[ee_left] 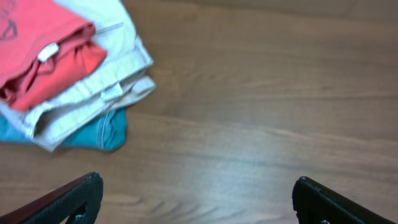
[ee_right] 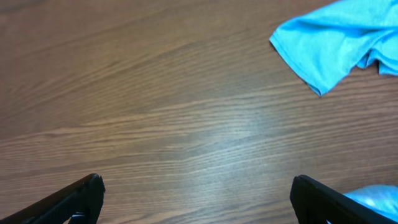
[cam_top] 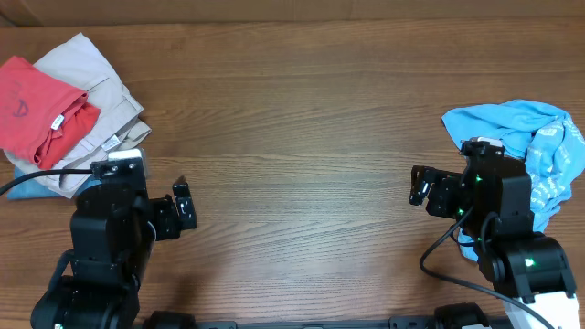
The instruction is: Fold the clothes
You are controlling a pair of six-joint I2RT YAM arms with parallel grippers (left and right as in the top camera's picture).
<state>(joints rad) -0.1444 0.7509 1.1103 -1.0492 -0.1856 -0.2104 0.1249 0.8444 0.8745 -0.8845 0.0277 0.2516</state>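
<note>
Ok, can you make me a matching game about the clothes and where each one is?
Things:
1. red-orange T-shirt
2. beige trousers
3. sky-blue shirt
4. blue jeans

Places:
A. crumpled, all by itself
B. lowest, under the others
C. folded, lying on top
D. sandwiched in the middle

Pairs: 1-C, 2-D, 3-A, 4-B
</note>
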